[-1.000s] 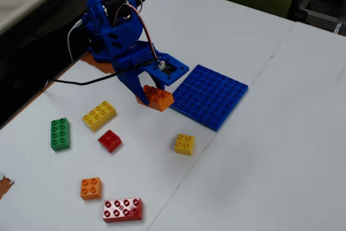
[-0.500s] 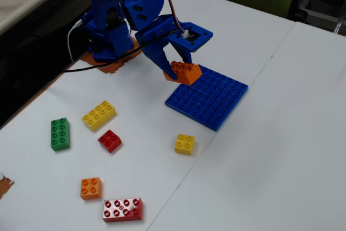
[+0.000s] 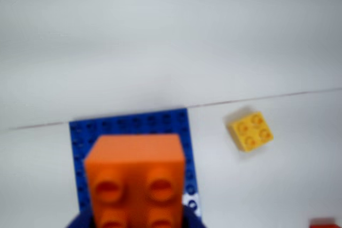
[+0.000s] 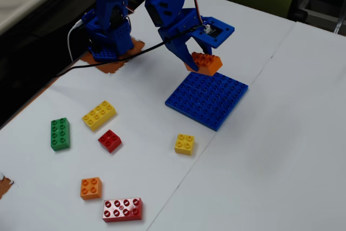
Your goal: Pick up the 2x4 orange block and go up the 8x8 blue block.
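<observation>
Looking at the fixed view, you have the gripper (image 4: pixel 199 60) clenched on the 2x4 orange block (image 4: pixel 206 62), held in the air above the far edge of the 8x8 blue block (image 4: pixel 208 98) (not touching it). Your wrist view shows the orange brick (image 3: pixel 136 177) over the blue plate (image 3: pixel 133 124), with a small yellow brick (image 3: pixel 250 130) on the table (image 3: pixel 171 41) beside the plate.

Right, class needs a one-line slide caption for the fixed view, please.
Gripper holds the 2x4 orange block in the air above the 8x8 blue block; six loose bricks lie scattered on the white table.
</observation>
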Robot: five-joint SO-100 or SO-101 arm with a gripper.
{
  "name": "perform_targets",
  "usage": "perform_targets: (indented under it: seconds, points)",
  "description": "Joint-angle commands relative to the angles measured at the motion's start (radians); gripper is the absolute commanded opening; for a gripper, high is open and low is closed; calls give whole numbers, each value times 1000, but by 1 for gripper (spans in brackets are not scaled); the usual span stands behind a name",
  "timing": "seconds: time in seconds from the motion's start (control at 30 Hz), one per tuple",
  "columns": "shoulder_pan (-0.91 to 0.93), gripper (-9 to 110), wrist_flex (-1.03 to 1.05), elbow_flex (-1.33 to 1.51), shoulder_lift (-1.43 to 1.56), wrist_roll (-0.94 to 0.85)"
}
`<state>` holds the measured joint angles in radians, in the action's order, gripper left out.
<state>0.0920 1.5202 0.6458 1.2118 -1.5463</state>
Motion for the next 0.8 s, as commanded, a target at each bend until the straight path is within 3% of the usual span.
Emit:
perform_targets:
  seconds: [0.0,0.77]
  points:
    - [-20,0,-25,-6,-12,20]
    - [-49,0,109,-28,-112,12]
